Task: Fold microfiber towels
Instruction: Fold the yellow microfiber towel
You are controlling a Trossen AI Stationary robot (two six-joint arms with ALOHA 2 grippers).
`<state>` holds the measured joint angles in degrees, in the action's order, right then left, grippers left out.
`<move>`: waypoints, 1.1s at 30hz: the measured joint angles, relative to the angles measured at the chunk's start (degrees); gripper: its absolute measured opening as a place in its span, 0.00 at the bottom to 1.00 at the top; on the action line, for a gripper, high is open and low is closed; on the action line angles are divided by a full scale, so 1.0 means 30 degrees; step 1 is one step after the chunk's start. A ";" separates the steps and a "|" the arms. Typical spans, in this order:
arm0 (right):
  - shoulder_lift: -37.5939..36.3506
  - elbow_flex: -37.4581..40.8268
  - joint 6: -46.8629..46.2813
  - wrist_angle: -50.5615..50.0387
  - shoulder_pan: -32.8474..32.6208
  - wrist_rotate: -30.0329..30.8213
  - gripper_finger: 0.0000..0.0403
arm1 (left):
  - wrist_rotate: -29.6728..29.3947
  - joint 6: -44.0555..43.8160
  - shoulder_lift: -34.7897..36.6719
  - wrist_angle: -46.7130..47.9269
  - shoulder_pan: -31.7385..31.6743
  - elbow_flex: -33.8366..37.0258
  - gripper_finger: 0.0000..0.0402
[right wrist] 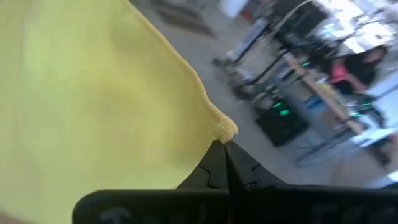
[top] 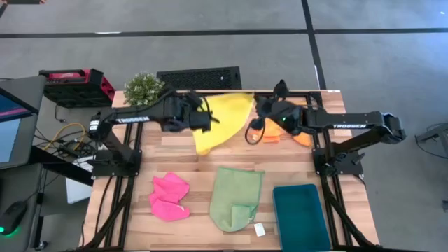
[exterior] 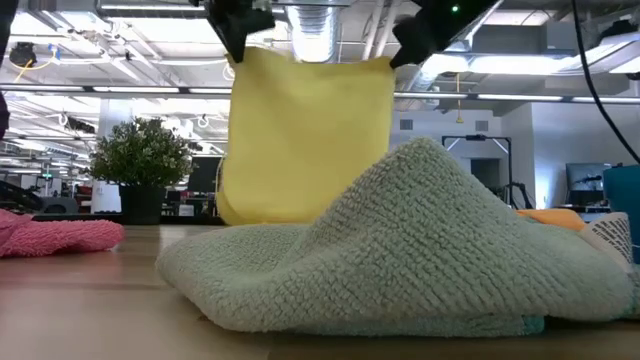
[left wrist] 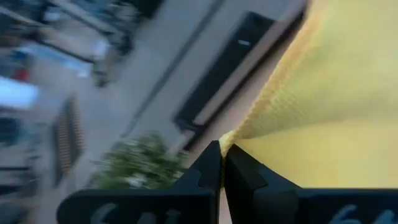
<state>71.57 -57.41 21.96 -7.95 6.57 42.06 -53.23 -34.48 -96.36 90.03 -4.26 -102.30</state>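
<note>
A yellow towel [top: 220,119] hangs spread between my two grippers over the far middle of the table; it also shows in the low view [exterior: 305,140]. My left gripper [top: 208,120] is shut on one top corner and my right gripper [top: 257,115] on the other. The towel's lower edge [exterior: 250,218] reaches about table height; I cannot tell whether it touches. A light green towel [top: 236,197] lies bunched at the near middle. A hot pink towel [top: 170,196] lies crumpled at the near left. An orange towel [top: 283,134] lies under my right arm. My left gripper pinches the yellow towel's top corner [left wrist: 235,138] between its two shut fingers [left wrist: 205,171], right at the hem. The towel hangs below it, its top edge stretched toward the other gripper. My right gripper pinches the towel's other top corner [right wrist: 225,129] between its two shut fingers [right wrist: 211,165]; a small tip of cloth sticks out past them. The towel hangs below it, spread flat.
A dark teal tray [top: 301,215] lies at the near right. A potted plant [top: 143,87] and a black grille [top: 199,77] stand at the far left edge. Bare wood shows between the hanging towel and the green one.
</note>
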 joint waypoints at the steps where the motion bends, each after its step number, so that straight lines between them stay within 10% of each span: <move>1: -0.0008 -0.0001 0.0563 0.0662 0.0382 0.0015 0.00 | -0.0633 0.0240 0.0000 -0.0010 -0.0440 0.0000 0.00; 14: -0.0095 -0.0022 0.4219 0.4311 0.0604 0.0115 0.00 | -0.7902 0.2874 0.0000 -0.1404 -0.1239 -0.0228 0.00; 26: -0.0073 -0.0022 0.5893 0.6256 0.1523 0.0443 0.00 | -0.8316 0.4619 0.0007 -0.1819 -0.2017 -0.1654 0.00; 33: -0.0081 -0.0022 0.3373 0.2207 0.0329 0.0566 0.00 | -0.5397 0.4110 0.0003 -0.0554 -0.0727 -0.1425 0.00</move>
<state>71.33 -57.47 32.08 -1.34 7.56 43.76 -69.42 -22.15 -96.35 88.37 -6.43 -106.58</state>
